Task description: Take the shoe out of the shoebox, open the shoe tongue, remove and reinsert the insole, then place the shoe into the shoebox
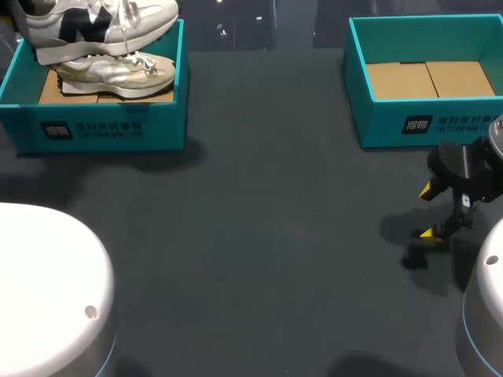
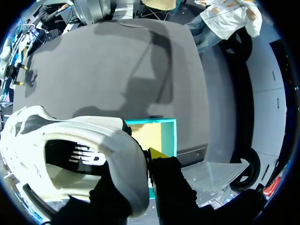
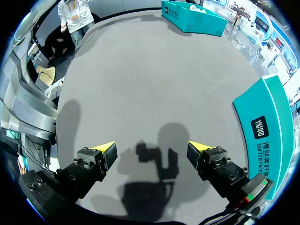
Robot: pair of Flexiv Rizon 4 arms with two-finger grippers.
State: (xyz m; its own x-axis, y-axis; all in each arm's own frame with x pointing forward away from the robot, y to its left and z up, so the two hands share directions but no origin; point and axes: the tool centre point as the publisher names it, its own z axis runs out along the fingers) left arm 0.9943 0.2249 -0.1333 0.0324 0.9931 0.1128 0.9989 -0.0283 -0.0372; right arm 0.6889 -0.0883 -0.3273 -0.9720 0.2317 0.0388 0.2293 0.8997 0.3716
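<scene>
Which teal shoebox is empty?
The right shoebox, beside the right gripper: only its bare cardboard floor shows. The left shoebox has a silver shoe lying in it.

The upper shoe (image 1: pixel 94 27) is cut off by the head view's top edge, and the gripper holding it lies beyond that edge. The shoe covers part of the lower shoe (image 1: pixel 118 75). The left box (image 1: pixel 102 129) loses a corner at the side edge, and the right box (image 1: pixel 424 118) runs off the opposite edge.

In the left wrist view, the left gripper (image 2: pixel 140 161) shows one yellow tip against the shoe's heel. Its other finger is hidden by the shoe, which also hides most of the box. In the right wrist view, what lies in the far box is too small to tell.
</scene>
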